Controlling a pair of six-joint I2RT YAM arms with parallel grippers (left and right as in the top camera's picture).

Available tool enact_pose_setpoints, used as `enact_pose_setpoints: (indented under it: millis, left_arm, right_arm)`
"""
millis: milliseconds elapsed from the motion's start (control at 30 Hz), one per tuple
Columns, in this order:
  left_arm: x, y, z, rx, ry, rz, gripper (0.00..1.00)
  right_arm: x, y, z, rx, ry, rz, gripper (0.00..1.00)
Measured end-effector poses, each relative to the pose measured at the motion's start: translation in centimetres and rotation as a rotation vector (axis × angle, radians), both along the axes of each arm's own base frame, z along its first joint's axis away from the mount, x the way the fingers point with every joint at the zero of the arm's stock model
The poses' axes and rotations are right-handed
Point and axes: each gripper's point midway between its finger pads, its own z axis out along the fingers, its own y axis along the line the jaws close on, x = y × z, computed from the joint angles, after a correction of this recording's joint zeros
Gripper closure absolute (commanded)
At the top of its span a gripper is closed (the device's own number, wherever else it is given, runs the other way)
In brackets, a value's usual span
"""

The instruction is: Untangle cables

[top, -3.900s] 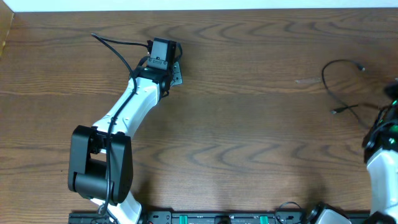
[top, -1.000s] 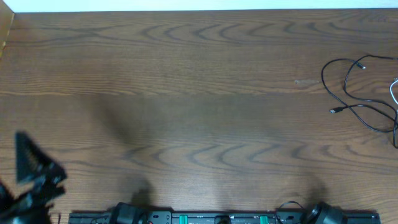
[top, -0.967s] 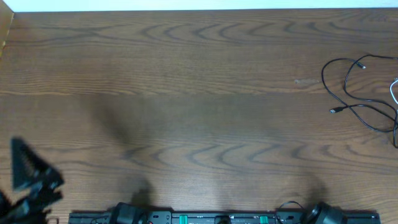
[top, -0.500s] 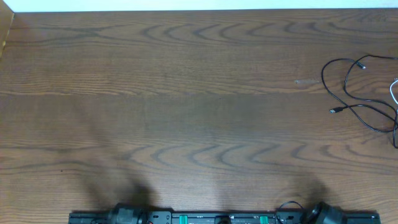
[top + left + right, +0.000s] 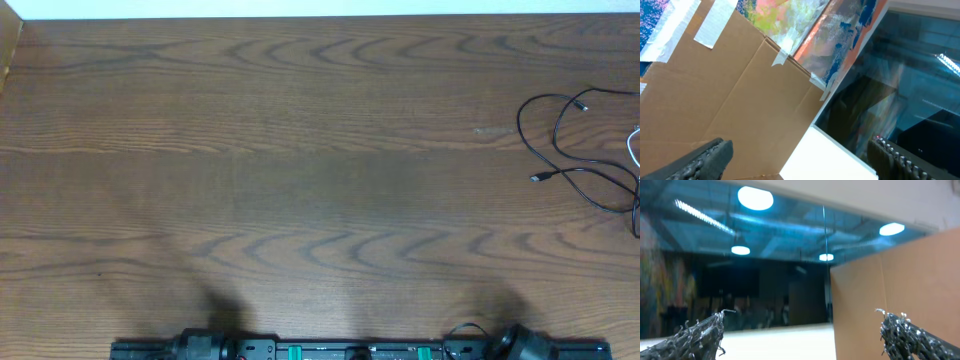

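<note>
From above I see neither arm over the surface (image 5: 300, 180); both are pulled back off it. My left claw (image 5: 800, 160) points up at a taped cardboard panel (image 5: 730, 100) and a dark window, and its two fingertips sit at opposite edges of the wrist view with nothing between them, so I read it as spread wide and empty. The cables are nowhere in front of it; they lie well away on the other side of the surface.

My right claw (image 5: 805, 335) also looks up and away, toward ceiling lights mirrored in glass, and its fingertips (image 5: 700, 330) stand wide apart and bare, so it is open and holding nothing.

The black cable (image 5: 560, 135) lies in loose loops at the far right edge of the surface, nearest to the right claw's side, with one small plug end on the upper loop and another where a strand runs back to the left. A sliver of white cable (image 5: 633, 145) shows just beside it at the frame edge; I cannot tell whether the two cross.

To do this well, I judge I should send the right claw, tilt its camera down before descending, and pinch one strand next to a plug end rather than mid-loop, then draw it out slowly along the surface so no loop tightens.
</note>
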Motion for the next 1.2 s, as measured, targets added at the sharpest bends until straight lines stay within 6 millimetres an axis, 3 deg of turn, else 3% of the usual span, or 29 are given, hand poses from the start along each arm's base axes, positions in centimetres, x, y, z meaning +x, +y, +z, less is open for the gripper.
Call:
enact_pose_setpoints:
  millis: [300,433,600,800,933,1200]
  left_arm:
    - [0.9,-0.1,-1.4,0.004,0.082,-0.004,0.0]
    - [1.1,-0.1,-1.8,0.005,0.105,-0.004,0.0]
    - [1.1,-0.1,-1.9,0.006,0.11,-0.004,0.01]
    - [1.3,-0.1,-2.2,0.007,0.13,-0.005,0.01]
    - [1.4,-0.1,-2.5,0.008,0.145,-0.005,0.01]
    - [1.4,-0.1,-2.5,0.008,0.144,-0.005,0.01]
  right_arm:
    - [1.1,-0.1,-1.2,0.019,0.06,0.03,0.01]
    - [3.0,-0.1,-2.0,0.017,0.113,0.079,0.01]
    - [8.6,-1.2,-3.9,0.017,0.224,0.187,0.01]
    - [17.2,-2.7,-8.5,-0.071,0.38,0.344,0.01]
    - [20.9,-3.7,-11.9,-0.095,0.447,0.408,0.01]
    - [26.4,-6.4,-18.7,-0.061,0.504,0.462,0.01]
